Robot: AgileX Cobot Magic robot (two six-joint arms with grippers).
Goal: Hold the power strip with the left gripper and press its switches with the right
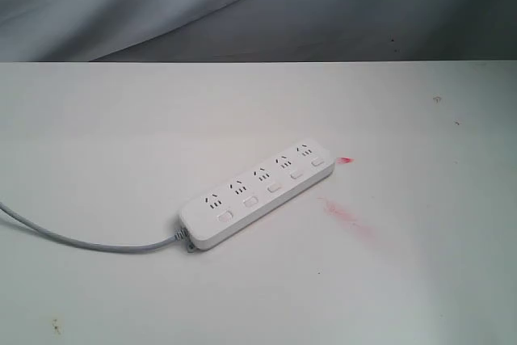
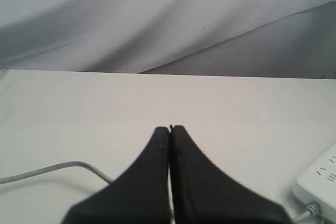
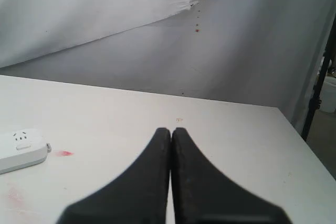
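Nearby | red smear point(image 1: 349, 217) beside power strip point(image 1: 257, 193); grey cord point(image 1: 81, 240) trailing leftward

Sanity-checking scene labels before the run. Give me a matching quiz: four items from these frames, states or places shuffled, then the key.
Items
1. long white plastic power strip
2. thin grey cord
3. red smear
4. black-jawed left gripper

Matches
A. shut, holding nothing
B. runs off the left edge of the exterior view
C. lies diagonally on the white table, nothing touching it
D. stains the table just right of the strip

Pairs: 1-C, 2-B, 3-D, 4-A
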